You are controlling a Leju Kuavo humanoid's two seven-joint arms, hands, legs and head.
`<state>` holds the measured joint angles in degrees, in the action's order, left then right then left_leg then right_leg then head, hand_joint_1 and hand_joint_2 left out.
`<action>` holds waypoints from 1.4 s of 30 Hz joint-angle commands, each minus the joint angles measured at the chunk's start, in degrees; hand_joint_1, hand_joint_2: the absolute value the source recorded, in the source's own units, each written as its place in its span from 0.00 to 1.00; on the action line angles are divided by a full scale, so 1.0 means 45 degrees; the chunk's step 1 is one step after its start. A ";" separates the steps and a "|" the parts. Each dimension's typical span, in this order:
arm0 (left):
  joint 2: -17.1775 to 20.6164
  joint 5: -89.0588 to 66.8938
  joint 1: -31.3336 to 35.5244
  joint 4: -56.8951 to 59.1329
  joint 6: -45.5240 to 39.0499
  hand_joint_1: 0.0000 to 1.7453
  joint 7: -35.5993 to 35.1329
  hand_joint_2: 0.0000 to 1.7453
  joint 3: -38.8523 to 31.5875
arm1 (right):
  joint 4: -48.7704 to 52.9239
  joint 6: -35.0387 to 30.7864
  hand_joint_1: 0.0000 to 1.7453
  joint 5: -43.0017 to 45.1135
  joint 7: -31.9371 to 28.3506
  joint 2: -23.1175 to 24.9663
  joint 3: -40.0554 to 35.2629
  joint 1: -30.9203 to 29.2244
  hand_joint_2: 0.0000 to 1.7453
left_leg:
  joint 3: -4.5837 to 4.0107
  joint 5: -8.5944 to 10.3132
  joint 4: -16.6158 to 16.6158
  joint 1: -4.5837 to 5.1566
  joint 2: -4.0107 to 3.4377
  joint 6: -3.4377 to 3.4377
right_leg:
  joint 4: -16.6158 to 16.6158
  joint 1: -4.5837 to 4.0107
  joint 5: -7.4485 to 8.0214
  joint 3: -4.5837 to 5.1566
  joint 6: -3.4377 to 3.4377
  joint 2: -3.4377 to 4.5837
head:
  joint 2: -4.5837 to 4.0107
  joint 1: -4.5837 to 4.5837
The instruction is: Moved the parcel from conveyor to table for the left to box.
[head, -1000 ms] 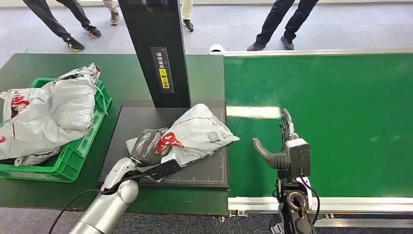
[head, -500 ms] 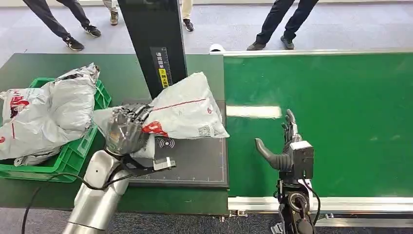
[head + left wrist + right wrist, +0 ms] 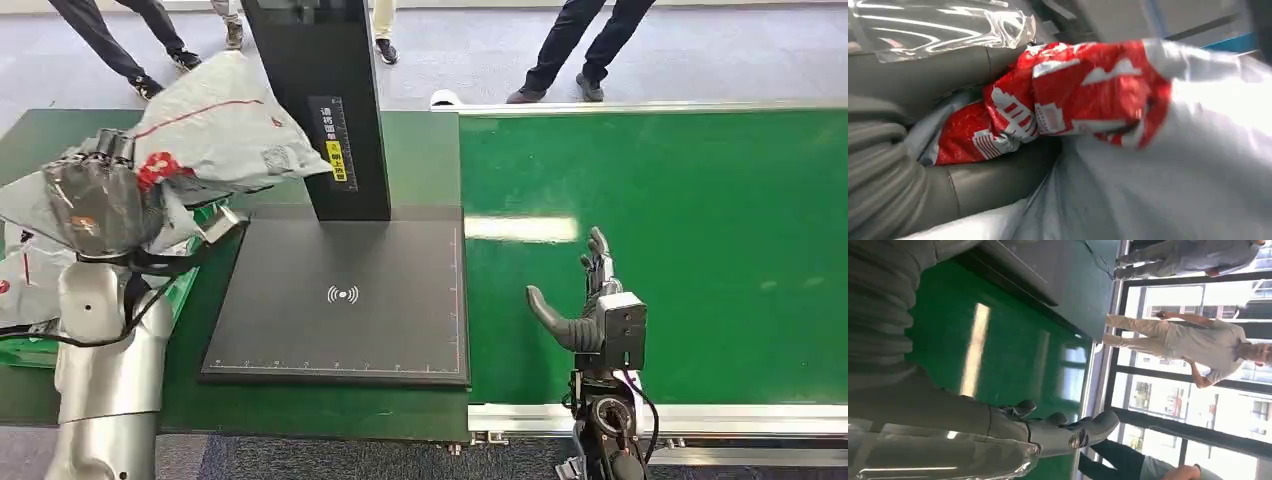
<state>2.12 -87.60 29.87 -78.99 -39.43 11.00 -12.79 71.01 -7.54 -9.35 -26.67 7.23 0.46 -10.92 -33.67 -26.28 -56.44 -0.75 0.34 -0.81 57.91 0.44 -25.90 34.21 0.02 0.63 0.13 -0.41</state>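
Parcel (image 3: pixel 215 125): risen off the black pad (image 3: pixel 340 300), now hanging over the green crate (image 3: pixel 205 215); left hand (image 3: pixel 95 200) gripping it; right hand (image 3: pixel 585 300) idling, fingers apart, over the conveyor (image 3: pixel 700 250); boxing step; next, probably lowering and letting go.

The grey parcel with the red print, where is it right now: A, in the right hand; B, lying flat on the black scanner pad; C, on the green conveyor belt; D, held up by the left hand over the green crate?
D: the left hand grips the parcel in the air above the green crate, leaving the black scanner pad bare.
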 commanded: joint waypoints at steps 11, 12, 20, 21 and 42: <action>0.3701 -0.0533 0.5654 1.0375 0.1030 1.00 -0.5240 1.00 0.1115 | -0.0268 -0.0147 0.00 -0.0091 0.0322 -0.0126 -0.0228 -0.0020 1.00 | 0.0002 0.0002 -0.0010 -0.0012 0.0036 0.0003 | 0.0005 -0.0017 -0.0015 -0.0016 0.0010 -0.0050 | 0.0000 0.0000; 0.3851 -0.0533 0.5974 1.0755 0.1678 1.00 -0.5511 1.00 0.1297 | -0.0351 -0.0154 0.00 -0.0164 0.0362 -0.0121 -0.0270 -0.0094 1.00 | 0.0001 0.0000 -0.0012 -0.0012 0.0026 0.0003 | 0.0005 -0.0016 -0.0013 -0.0012 0.0009 -0.0035 | 0.0000 0.0000; 0.4181 -0.0533 0.7661 1.2912 0.5535 1.00 -0.7136 1.00 0.2111 | -0.1261 0.0106 0.00 -0.0280 0.0503 0.0011 -0.0513 -0.0878 1.00 | -0.0010 0.0001 -0.0009 -0.0011 -0.0014 0.0000 | 0.0005 -0.0014 0.0001 0.0008 0.0009 0.0009 | 0.0000 -0.0010; 0.4303 -0.0533 0.7728 1.3023 0.5855 1.00 -0.7477 1.00 0.2440 | -0.1296 0.0126 0.00 -0.0335 0.0537 0.0013 -0.0536 -0.0915 1.00 | -0.0001 -0.0001 -0.0008 -0.0016 -0.0013 0.0004 | -0.0002 -0.0020 -0.0001 -0.0005 0.0009 0.0002 | 0.0000 0.0005; 0.4735 -0.0533 0.8347 1.3763 0.7913 1.00 -0.7967 1.00 0.2772 | -0.1505 0.0004 0.00 -0.0720 0.0698 0.0134 -0.0513 -0.1109 1.00 | 0.0008 -0.0003 0.0002 -0.0011 -0.0019 0.0002 | -0.0004 -0.0015 -0.0003 -0.0014 0.0009 0.0011 | 0.0000 0.0005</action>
<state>23.17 -88.35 63.70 -22.29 -4.26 -24.57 -1.81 68.26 -7.34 -12.72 -23.78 7.87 -1.05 -13.69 -33.72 -26.27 -56.44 -0.75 0.29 -0.83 57.95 0.44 -25.89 34.26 0.06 0.73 0.13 -0.39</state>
